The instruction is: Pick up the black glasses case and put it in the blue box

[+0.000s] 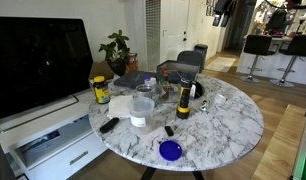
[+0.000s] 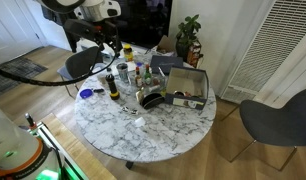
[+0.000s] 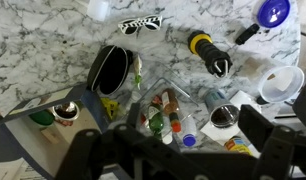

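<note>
End effector (image 3: 178,150): released, empty. Hovers high over table (image 3: 53,40), above box (image 2: 188,79) with case (image 3: 111,68) just beside it.

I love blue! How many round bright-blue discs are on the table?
1. The round bright-blue disc lies near the edge of the marble table; the clutter could hide others.

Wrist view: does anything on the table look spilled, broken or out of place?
Nothing looks spilled or broken. The marble table is only crowded. The black glasses case lies slanted just outside the blue box, which already holds several small items.
</note>
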`<state>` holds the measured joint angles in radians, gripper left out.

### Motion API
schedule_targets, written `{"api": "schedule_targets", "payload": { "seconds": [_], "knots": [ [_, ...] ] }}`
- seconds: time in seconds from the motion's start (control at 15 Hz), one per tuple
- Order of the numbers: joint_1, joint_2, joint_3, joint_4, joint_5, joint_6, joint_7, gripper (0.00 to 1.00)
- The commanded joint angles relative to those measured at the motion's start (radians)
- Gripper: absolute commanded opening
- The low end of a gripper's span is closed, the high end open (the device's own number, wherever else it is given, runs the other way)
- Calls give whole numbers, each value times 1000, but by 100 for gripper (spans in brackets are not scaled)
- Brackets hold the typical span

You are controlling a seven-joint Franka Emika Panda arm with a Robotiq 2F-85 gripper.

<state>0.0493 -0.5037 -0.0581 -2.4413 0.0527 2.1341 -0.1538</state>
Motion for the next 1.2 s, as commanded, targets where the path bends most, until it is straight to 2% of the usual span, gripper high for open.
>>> {"api": "schedule_targets", "payload": {
  "seconds": [0.0, 0.2, 0.47, 0.87, 0.93, 1.0, 1.13],
  "knots": [
    [-37, 143, -35, 43, 19, 25, 9, 100],
    [-54, 263, -53, 53, 53, 61, 19, 100],
    [-82, 437, -44, 82, 58, 187, 108, 100],
    [-114, 663, -44, 166, 81, 384, 82, 100],
    [-122, 683, -37, 182, 116, 377, 66, 100],
    [-115, 624, -36, 138, 66, 364, 95, 100],
    [-121, 671, -34, 170, 83, 370, 92, 100]
  ]
}}
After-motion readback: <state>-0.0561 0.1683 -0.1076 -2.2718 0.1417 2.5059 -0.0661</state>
